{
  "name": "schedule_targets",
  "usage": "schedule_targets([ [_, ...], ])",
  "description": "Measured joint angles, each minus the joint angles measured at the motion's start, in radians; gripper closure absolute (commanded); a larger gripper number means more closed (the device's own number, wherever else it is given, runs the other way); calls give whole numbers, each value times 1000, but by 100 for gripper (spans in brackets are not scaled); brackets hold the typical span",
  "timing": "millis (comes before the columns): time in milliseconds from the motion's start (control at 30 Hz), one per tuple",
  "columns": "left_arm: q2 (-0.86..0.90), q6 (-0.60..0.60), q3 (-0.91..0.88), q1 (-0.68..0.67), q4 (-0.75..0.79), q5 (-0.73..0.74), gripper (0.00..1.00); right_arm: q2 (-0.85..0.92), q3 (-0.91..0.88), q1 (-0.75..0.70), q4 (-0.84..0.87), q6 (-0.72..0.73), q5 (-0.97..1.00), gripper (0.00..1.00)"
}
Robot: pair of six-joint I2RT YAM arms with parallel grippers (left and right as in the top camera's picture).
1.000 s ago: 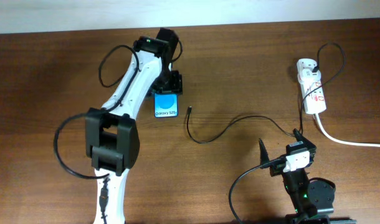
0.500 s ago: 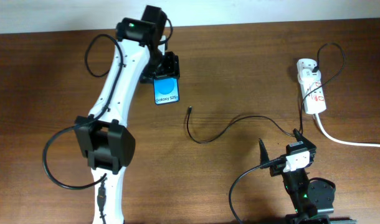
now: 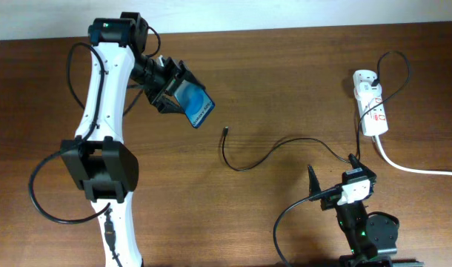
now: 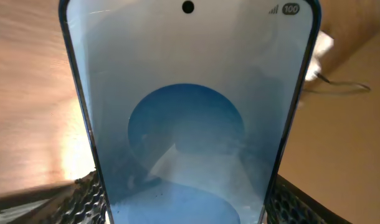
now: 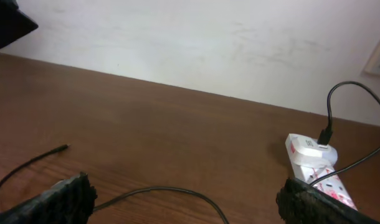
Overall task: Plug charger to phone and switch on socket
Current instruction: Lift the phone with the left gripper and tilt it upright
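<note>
Step in hand: phone gripped, plug not yet in. Left pincer point(image 3: 174, 89) clamped on slim blue-screened, black-edged smartphone point(image 3: 195, 107), tilted, apparently clear of brown wooden bench point(image 3: 285, 67); far edge close behind. Thin black charger cable's plug tip point(image 3: 224, 130) just right of it, open room around. Right pincer point(image 5: 190, 202) apart, empty; white red-marked power strip point(image 3: 372, 107) well beyond. Next: pass phone to right pincer.

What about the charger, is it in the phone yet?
No, the charger tip lies bare on the table, apart from the phone held in the left fingers.
</note>
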Motion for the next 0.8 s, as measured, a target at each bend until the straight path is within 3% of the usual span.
schedule_targets([
  [100,0,-7,0,0,-1,163,100,0,0,0,0,31,0,2],
  [433,0,-53,2,0,-2,340,100,0,0,0,0,34,0,2],
  [800,0,-71,2,0,-2,367,100,0,0,0,0,35,0,2],
])
